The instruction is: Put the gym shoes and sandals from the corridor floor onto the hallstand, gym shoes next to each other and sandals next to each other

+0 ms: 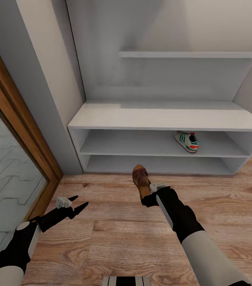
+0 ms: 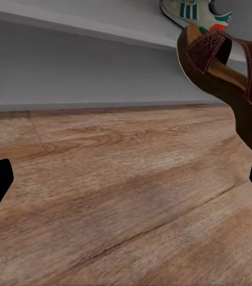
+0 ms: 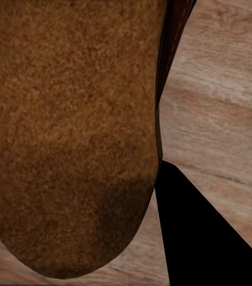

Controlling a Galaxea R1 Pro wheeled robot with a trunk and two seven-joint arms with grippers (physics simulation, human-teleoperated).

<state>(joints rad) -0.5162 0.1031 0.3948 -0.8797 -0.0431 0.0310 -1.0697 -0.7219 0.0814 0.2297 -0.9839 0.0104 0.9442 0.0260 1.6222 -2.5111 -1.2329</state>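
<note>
My right gripper (image 1: 147, 195) is shut on the heel end of a brown sandal (image 1: 140, 179), held just above the wood-plank corridor floor (image 1: 102, 238) in front of the hallstand (image 1: 165, 119). In the right wrist view the sandal's insole (image 3: 72, 131) lies beside a black finger (image 3: 203, 238). One white gym shoe with green stripes (image 1: 187, 142) sits on the hallstand's middle shelf, right of centre. My left gripper (image 1: 77, 203) hangs open and empty low over the floor, to the left. The left wrist view looks at the sandal (image 2: 233, 77) and the gym shoe (image 2: 197, 15). The other shoe and sandal are out of view.
A wooden door frame (image 1: 26, 135) with a glazed panel stands on the left, beside a grey wall corner (image 1: 58, 119). A wall shelf (image 1: 189, 54) hangs above the bench top. The lowest shelf (image 1: 157, 163) is open behind the sandal.
</note>
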